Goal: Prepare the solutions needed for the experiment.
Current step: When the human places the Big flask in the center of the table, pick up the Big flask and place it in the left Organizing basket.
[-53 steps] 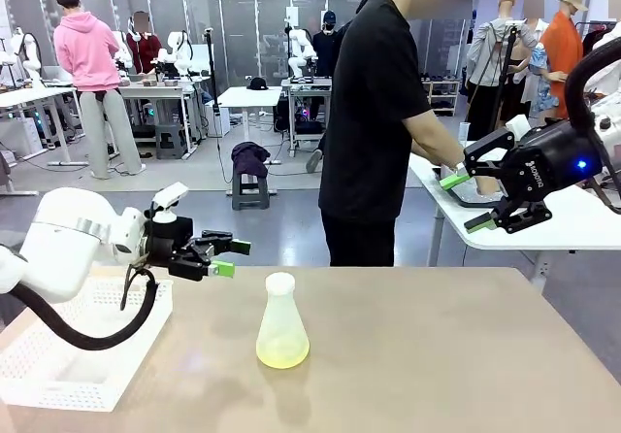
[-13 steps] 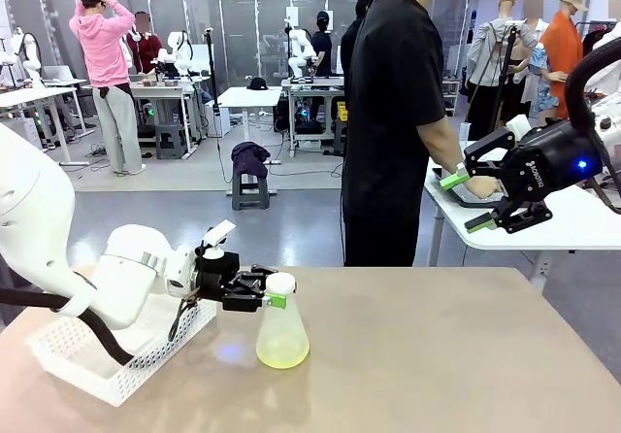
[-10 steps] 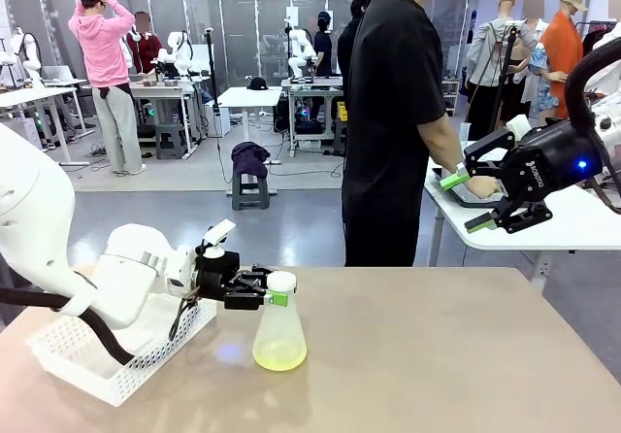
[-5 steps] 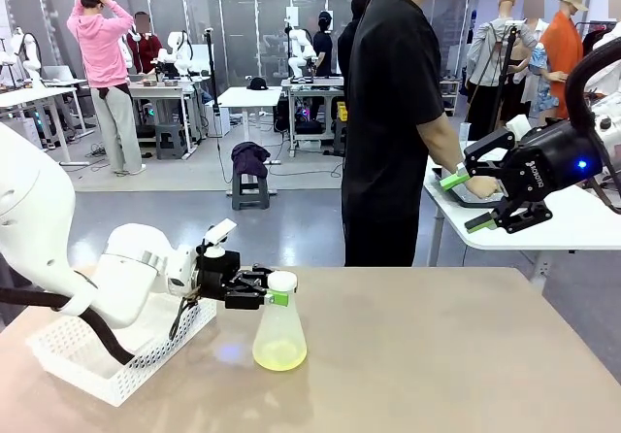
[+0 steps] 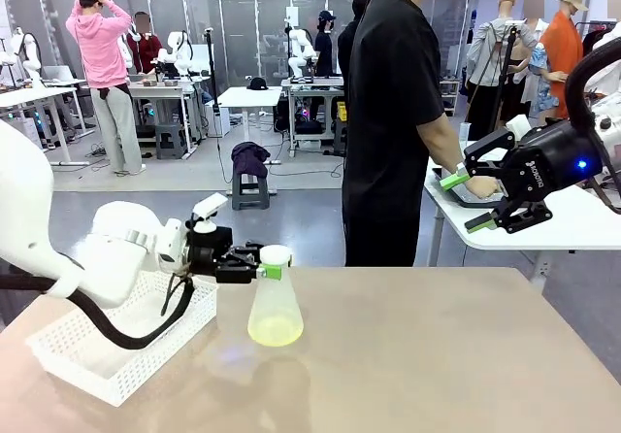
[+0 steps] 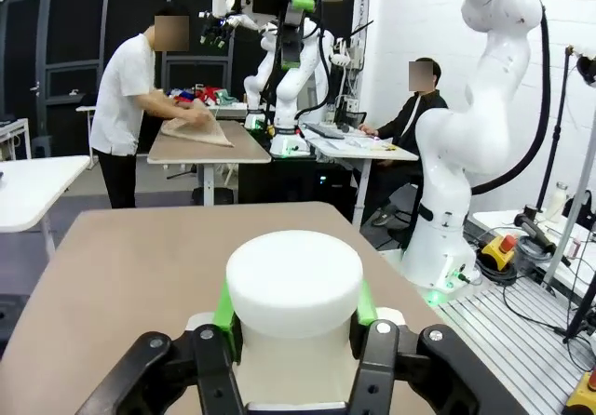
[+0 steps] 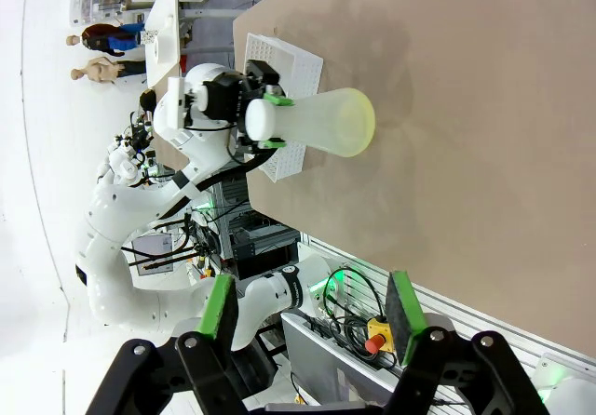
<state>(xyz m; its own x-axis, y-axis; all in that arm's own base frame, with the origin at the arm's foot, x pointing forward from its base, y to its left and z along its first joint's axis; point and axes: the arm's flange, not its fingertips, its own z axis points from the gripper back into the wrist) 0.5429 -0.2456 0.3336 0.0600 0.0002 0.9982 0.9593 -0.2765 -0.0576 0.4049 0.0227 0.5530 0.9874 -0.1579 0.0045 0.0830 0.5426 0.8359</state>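
Left gripper (image 5: 264, 265) clamps flask (image 5: 275, 309) neck, lifted off table (image 5: 437, 355); slip spills solution (image 5: 276, 333). Right gripper (image 5: 464, 200) jaws wide, empty.

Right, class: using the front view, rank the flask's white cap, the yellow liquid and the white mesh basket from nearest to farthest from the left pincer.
1. White cap: gripped at the neck by the left pincer.
2. Yellow liquid: lower centre, in the flask's base.
3. White mesh basket: lower left, under the arm; its nearest rim is almost as close as the liquid.
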